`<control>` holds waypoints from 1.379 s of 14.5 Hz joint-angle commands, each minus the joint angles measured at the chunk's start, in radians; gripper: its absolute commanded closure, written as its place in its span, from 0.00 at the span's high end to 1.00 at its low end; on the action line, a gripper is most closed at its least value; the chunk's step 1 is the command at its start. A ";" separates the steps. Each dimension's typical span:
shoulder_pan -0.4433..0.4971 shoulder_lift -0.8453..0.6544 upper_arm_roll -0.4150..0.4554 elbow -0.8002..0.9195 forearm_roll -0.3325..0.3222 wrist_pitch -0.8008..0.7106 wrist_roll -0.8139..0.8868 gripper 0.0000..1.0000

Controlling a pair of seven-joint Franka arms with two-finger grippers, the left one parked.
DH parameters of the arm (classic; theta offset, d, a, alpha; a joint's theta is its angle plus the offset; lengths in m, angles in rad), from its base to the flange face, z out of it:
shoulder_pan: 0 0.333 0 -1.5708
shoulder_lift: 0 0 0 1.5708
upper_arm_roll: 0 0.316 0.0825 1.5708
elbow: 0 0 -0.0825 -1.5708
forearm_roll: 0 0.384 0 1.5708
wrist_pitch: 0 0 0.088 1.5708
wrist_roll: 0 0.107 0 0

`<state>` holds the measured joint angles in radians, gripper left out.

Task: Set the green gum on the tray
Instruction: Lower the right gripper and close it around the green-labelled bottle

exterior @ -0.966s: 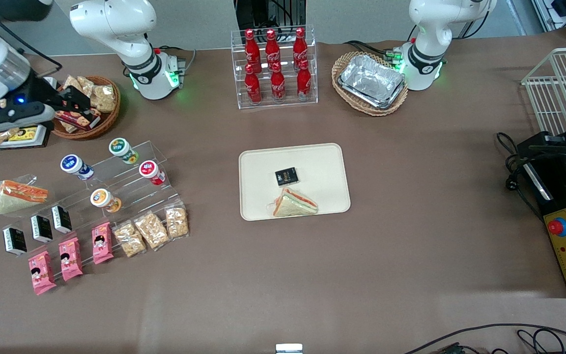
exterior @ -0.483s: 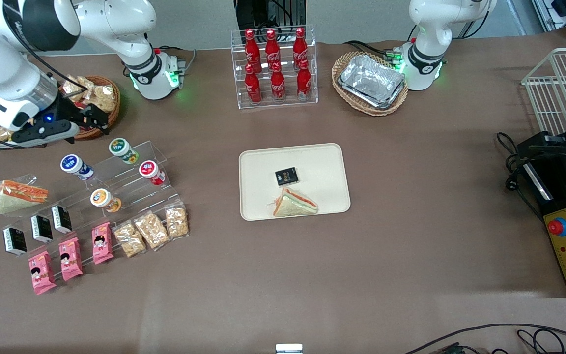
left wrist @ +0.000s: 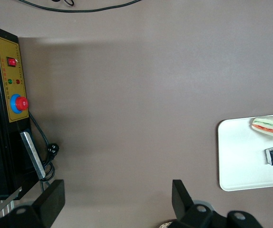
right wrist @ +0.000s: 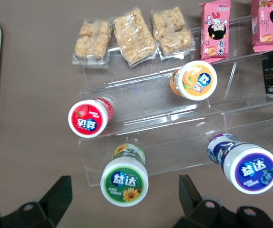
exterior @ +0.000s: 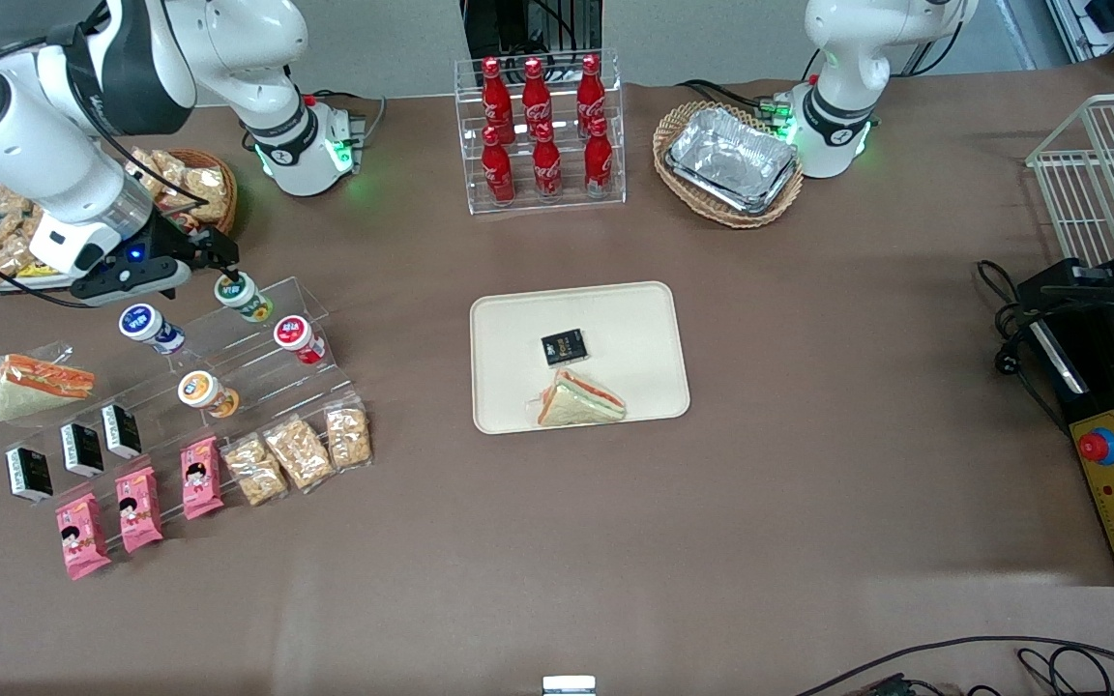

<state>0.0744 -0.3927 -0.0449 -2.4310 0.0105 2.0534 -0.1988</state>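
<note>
On the brown tabletop point(exterior: 808, 387), the cream tray point(exterior: 634, 319) holds only 1 sandwich point(exterior: 581, 399) and 1 small black packet point(exterior: 564, 347), so no gum has arrived there. The clear stepped display stand point(exterior: 267, 362), well apart from the tray toward the working arm's end, carries 4 gum bottles. The tool point(exterior: 217, 268) is still high above the green gum point(exterior: 243, 295) on the top step with its fingers point(right wrist: 55, 194) spread apart and empty; grasping, carrying and placing all remain.

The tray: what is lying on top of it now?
On the tray lie a wrapped sandwich and a small black packet. The green gum sits on the clear stand, under the open gripper.
</note>
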 commanded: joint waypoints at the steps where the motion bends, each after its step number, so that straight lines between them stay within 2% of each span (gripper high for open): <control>1: 0.005 -0.023 -0.006 -0.077 -0.003 0.082 -0.013 1.00; 12: 0.007 -0.032 -0.004 -0.244 -0.004 0.258 -0.013 1.00; 16: 0.007 -0.032 -0.003 -0.260 -0.004 0.269 -0.013 1.00; 17: 0.007 -0.032 -0.003 -0.260 -0.003 0.267 -0.013 0.94; 19: 0.007 -0.031 -0.003 -0.258 -0.003 0.263 -0.011 0.61; 20: 0.007 -0.029 -0.003 -0.257 -0.004 0.263 -0.011 0.51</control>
<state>0.0745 -0.3950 -0.0437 -2.6676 0.0099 2.3021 -0.2023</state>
